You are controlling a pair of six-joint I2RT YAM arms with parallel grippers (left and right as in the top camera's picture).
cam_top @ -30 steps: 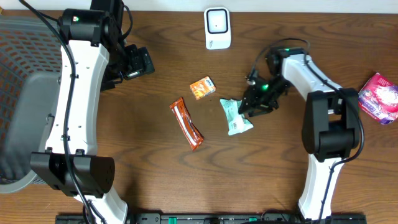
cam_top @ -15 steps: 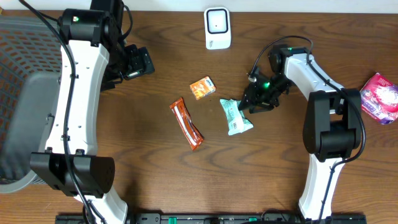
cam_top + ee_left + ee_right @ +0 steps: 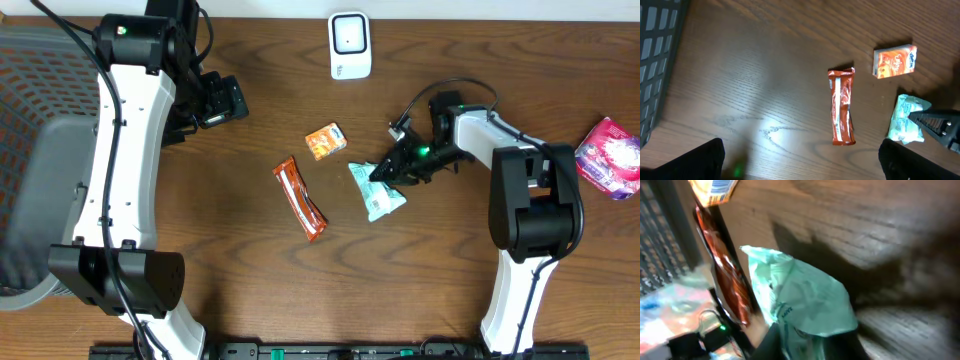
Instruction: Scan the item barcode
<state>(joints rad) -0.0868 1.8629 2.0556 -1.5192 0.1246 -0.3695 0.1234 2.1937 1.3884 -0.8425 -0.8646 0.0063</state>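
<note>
On the brown wooden bench, a small orange pack near the middle, lying flat. Just below it and a bit to the left, a long red-brown bar, slanted, not touching the pack. Far off at the right edge, a pink bag. At the left edge, a dark basket full of little square holes.

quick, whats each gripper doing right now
left gripper: open, holding nothing
right gripper: closed on the pale green packet
</note>
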